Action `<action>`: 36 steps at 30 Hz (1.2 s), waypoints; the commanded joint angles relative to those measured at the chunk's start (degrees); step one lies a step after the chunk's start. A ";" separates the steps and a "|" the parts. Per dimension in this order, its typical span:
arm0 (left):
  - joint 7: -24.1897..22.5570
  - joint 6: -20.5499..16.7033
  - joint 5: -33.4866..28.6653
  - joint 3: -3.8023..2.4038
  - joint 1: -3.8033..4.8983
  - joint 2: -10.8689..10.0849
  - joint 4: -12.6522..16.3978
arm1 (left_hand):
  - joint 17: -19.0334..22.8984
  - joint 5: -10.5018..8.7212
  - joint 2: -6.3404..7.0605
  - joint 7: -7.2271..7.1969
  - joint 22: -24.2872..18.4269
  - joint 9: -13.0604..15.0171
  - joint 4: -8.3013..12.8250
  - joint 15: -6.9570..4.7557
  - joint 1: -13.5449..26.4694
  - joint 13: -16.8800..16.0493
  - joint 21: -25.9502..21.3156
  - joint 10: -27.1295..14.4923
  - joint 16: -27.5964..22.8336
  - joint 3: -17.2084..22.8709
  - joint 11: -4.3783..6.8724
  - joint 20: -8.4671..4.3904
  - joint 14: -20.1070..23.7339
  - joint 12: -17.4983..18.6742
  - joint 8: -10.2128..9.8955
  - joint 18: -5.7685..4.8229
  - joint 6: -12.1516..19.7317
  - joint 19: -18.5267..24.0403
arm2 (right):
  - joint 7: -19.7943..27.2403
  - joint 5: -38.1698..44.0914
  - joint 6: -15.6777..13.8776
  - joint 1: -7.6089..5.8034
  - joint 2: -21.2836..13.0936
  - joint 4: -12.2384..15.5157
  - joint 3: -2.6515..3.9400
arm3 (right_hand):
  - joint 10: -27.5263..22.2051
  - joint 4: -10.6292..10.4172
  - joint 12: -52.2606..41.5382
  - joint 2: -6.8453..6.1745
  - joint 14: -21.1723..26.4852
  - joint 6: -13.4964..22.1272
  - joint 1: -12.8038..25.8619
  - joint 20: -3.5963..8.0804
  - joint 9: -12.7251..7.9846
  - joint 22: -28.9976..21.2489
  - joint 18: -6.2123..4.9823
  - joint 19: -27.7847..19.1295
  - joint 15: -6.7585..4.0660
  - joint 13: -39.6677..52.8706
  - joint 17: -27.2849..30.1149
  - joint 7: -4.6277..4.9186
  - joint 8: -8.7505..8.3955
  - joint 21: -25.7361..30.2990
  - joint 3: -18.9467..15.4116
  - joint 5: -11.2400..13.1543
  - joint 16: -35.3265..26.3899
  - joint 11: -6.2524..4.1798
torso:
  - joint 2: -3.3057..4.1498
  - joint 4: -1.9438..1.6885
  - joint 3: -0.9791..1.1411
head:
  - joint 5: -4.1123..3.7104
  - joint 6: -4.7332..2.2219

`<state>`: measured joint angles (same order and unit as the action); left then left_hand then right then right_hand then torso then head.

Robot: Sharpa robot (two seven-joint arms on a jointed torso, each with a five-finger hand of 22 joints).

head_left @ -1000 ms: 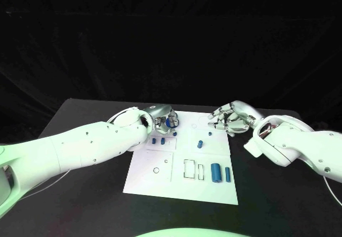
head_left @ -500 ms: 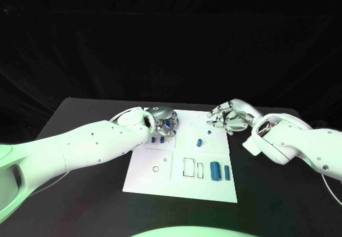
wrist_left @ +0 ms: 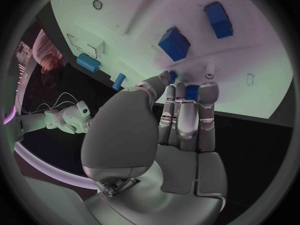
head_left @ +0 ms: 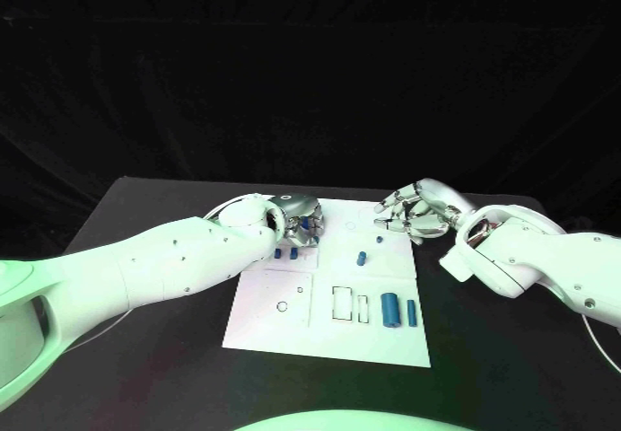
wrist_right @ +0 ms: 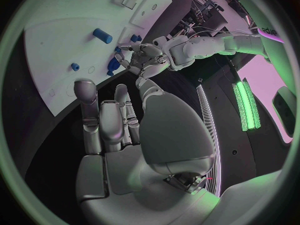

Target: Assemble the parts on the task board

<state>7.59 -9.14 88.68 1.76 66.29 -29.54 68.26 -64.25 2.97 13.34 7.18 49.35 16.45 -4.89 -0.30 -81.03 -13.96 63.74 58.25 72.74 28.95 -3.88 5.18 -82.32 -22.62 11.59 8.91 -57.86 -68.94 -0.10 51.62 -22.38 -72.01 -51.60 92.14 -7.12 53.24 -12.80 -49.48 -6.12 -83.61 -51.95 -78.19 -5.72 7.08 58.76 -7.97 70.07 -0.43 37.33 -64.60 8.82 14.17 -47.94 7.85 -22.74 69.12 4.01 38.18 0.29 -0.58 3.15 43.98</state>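
Observation:
The white task board (head_left: 272, 323) lies mid-table. My left hand (head_left: 301, 226) hovers low over its far left corner and pinches a small blue part (wrist_left: 190, 90) between thumb and fingertips. Just in front of it two blue blocks (head_left: 286, 255) stand side by side on the board; the left wrist view shows them as blue blocks (wrist_left: 174, 43). A short blue part (head_left: 361, 260) lies mid-board, and two blue cylinders (head_left: 400, 312) lie near the right edge. My right hand (head_left: 416, 214) hangs over the far right corner, fingers loosely bent, holding nothing.
Outlined rectangular slots (head_left: 345, 303) and a small ring hole (head_left: 283, 308) mark the board's near half. A tiny blue stud (head_left: 378, 240) sits below the right hand. Black table (head_left: 155, 341) surrounds the board on both sides.
My left hand has sunk a little toward the board's far left corner and turned, so the blue part shows less. The right hand has barely moved.

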 commanded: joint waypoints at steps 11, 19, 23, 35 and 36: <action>0.62 3.08 0.41 -0.04 -0.07 1.20 -1.75 | -0.66 -0.12 -1.07 -0.01 1.63 -0.64 0.46 -0.05 -0.42 0.72 1.41 0.98 0.96 0.92 -0.07 -0.19 -0.78 0.72 -0.58 -1.03 -0.75 -0.97 | 0.41 0.13 0.39 0.03 0.22 0.09 0.01 | 0.10 -0.06 0.28 -0.39 0.35 0.38 -0.33 -0.02 0.07 -0.10 -0.45 -0.18 0.08 -0.17 0.09 0.11 0.29 0.29 0.23 -0.37 -0.26 0.06 | 0.01 -0.02 0.00 | -0.18 0.30; 0.10 3.54 -0.19 -0.04 -0.23 1.56 -1.96 | -0.81 -0.12 -1.23 -0.01 2.38 -0.88 0.62 -0.08 -0.44 0.99 2.00 1.28 1.22 1.10 -0.04 -0.20 -0.89 0.92 -0.79 -1.16 -0.86 -1.27 | 0.38 0.12 0.53 0.03 0.29 0.08 0.01 | 0.16 -0.12 0.38 -0.40 0.38 0.35 -0.24 -0.03 0.08 -0.15 -0.45 -0.18 0.08 -0.31 0.21 0.11 0.32 0.39 0.22 -0.36 -0.40 0.07 | -0.03 -0.09 0.02 | -0.29 0.51; -0.05 3.77 -0.35 -0.04 -0.26 1.63 -1.89 | -0.87 -0.13 -1.27 -0.04 2.99 -1.07 0.75 -0.11 -0.41 1.19 2.47 1.53 1.38 1.18 0.00 -0.20 -0.97 1.06 -0.98 -1.26 -0.90 -1.53 | 0.38 0.12 0.56 0.03 0.32 0.07 0.01 | 0.16 -0.12 0.38 -0.40 0.38 0.35 -0.24 -0.03 0.08 -0.15 -0.45 -0.18 0.08 -0.31 0.21 0.11 0.32 0.39 0.22 -0.36 -0.40 0.07 | -0.05 -0.08 0.01 | -0.24 0.54; 0.16 4.70 -0.51 -0.04 -0.28 1.63 -2.20 | -1.09 -0.15 -2.54 -0.07 4.57 -1.76 1.78 -0.40 -0.91 2.05 3.86 4.01 2.09 2.17 0.38 -0.37 -1.30 1.67 -1.29 -1.44 -2.75 -1.94 | 0.39 0.12 0.60 0.03 0.36 0.04 0.01 | 0.23 -0.15 0.42 -0.40 0.40 0.32 -0.21 -0.03 0.09 -0.23 -0.47 -0.22 0.09 -0.39 0.29 0.10 0.35 0.52 0.23 -0.37 -0.48 0.05 | -0.04 -0.02 -0.01 | -0.25 0.67; 0.09 4.81 -0.51 -0.04 -0.28 1.63 -2.21 | -1.14 -0.15 -2.74 -0.11 4.79 -1.83 1.99 -0.47 -1.05 2.17 4.05 4.41 2.18 2.33 0.44 -0.39 -1.34 1.83 -1.30 -1.48 -3.11 -2.00 | 0.38 0.12 0.61 0.03 0.36 0.04 0.01 | 0.23 -0.15 0.42 -0.40 0.40 0.32 -0.21 -0.03 0.09 -0.23 -0.47 -0.22 0.09 -0.39 0.29 0.10 0.35 0.52 0.23 -0.37 -0.48 0.05 | -0.04 -0.05 -0.02 | -0.27 0.68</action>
<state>7.92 -6.63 88.59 1.57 66.25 -28.03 66.08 -65.32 2.97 11.20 7.06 54.05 14.64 -2.83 -0.82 -82.21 -11.93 67.60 62.45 74.74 31.01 -3.42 4.81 -83.26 -21.05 10.60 8.29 -60.85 -70.57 -0.11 51.59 -22.30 -72.01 -51.29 92.13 -7.12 53.28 -12.80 -49.34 -6.12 -83.61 -51.96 -78.19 -5.72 7.12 58.58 -7.97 70.07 -0.42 36.99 -64.36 8.81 14.17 -47.80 7.85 -22.74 69.00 4.05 38.13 0.23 -0.57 2.91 44.59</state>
